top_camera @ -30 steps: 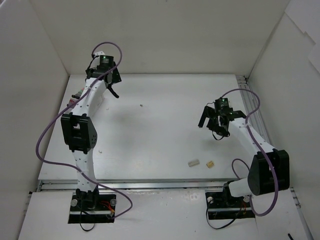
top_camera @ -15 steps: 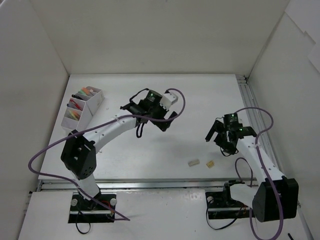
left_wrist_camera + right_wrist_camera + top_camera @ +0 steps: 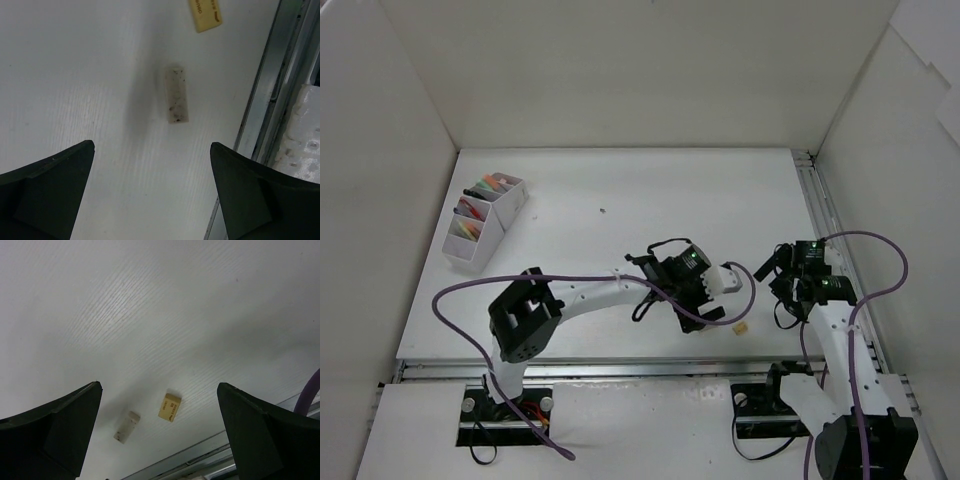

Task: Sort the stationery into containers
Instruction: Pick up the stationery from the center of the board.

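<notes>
Moved since earlier: left arm has swung from the organiser at the far-left corner across to the near right of the table (image 3: 620,190); right arm has drawn back toward its own side.
Left gripper (image 3: 151,150): jaws spread wide, nothing between them, hanging above the whitish eraser (image 3: 176,94), which lies ahead of the gap between the fingertips.
Right gripper (image 3: 159,387): jaws spread wide, holding nothing, raised over bare table to the right of both erasers.
Whitish eraser: flat on the table, speckled with dark marks, near the metal rail (image 3: 270,100) at the table's near edge; in the top view the left gripper covers it.
Tan eraser (image 3: 741,327): flat on the table just beside the whitish one, apart from it, printed face up.
Organiser (image 3: 513,207): white, at the far left of the table, well apart from both grippers; coloured stationery (image 3: 470,228) stands in its compartments, single items too small to tell apart.
Left out of the organiser: the two erasers.
</notes>
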`<action>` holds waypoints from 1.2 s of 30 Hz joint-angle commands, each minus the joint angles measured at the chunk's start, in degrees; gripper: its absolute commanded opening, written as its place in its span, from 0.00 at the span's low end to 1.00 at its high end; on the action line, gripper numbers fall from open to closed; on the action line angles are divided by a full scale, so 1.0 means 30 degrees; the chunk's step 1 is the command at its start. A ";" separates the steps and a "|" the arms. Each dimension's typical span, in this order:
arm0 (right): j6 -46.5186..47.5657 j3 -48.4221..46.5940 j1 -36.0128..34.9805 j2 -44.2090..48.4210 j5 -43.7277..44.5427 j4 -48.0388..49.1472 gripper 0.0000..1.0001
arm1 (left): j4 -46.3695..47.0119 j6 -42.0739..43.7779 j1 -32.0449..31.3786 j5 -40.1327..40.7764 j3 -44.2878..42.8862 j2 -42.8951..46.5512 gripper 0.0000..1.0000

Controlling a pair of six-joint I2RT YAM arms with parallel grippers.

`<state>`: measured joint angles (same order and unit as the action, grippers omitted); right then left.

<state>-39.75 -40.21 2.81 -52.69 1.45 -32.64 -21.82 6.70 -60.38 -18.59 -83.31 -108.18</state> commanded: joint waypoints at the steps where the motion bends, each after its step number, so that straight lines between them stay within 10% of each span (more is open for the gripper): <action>1: -0.0579 -0.0894 0.0265 0.0890 0.1185 -0.0281 0.98 | 0.0976 -0.0064 -0.1078 0.0247 -0.1846 -0.0470 0.95; 14: 0.0738 -0.1129 0.0353 0.2884 0.1536 -0.0456 0.98 | 0.2002 -0.0738 -0.2227 0.4116 -0.2846 -0.3636 0.73; 18: 0.1003 -0.1217 0.0411 0.2826 0.1566 -0.0427 0.98 | 0.1797 -0.0914 -0.2401 0.4526 -0.2991 -0.4250 0.55; 24: 0.1296 -0.1305 0.0411 0.2884 0.2122 -0.0427 0.98 | 0.1651 -0.0827 -0.2403 0.4585 -0.3022 -0.4077 0.00; 36: 0.3022 -0.2037 0.0440 0.2153 0.1976 0.0303 0.98 | -0.0688 -0.8522 0.3216 1.1989 0.0462 0.3798 0.00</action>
<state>-33.41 -43.27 3.46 -44.95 5.41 -34.04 -21.43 -7.35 -57.17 6.17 -81.45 -107.85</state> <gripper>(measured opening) 0.979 0.157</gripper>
